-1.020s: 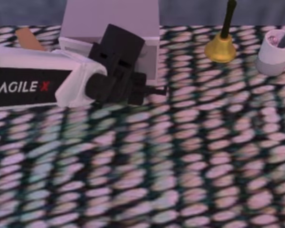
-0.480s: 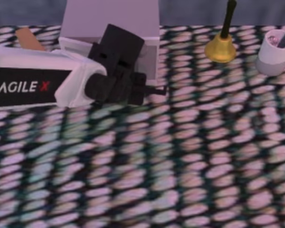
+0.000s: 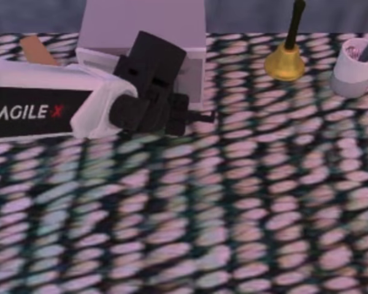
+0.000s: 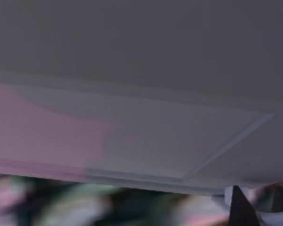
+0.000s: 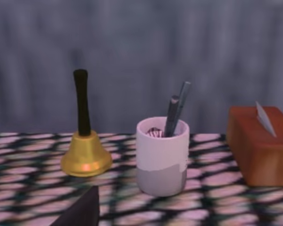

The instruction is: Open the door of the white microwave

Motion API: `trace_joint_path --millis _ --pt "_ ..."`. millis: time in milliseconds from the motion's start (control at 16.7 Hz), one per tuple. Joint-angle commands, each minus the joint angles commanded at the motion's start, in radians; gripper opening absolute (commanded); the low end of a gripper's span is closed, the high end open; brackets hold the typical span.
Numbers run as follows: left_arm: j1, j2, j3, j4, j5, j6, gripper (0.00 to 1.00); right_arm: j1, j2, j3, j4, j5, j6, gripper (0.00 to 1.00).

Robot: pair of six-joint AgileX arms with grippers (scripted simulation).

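Now I have my left tool (image 3: 193, 114) low at the front of the white microwave (image 3: 144, 27), which sits at the bench's (image 3: 245, 202) far edge, left of centre, and I judge it is placed there to catch the door (image 3: 193, 76) at its free edge; whether the tool is open or closed I cannot tell, as the wrist view shows only part of the two dark tips. Against the earlier frames almost nothing differs: the left arm's wrist has shifted very slightly. The right arm stays parked out of the top view, facing the bell (image 5: 85, 150) and the cup (image 5: 162, 155) near the far right corner.
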Motion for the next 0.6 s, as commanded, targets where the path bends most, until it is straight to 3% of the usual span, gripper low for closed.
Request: trace_joint_path --millis 600 --pt "0.017 -0.04 -0.058 0.029 0.052 0.064 0.0 0.0 0.0 0.0 0.0 0.0 0.0 1.0"
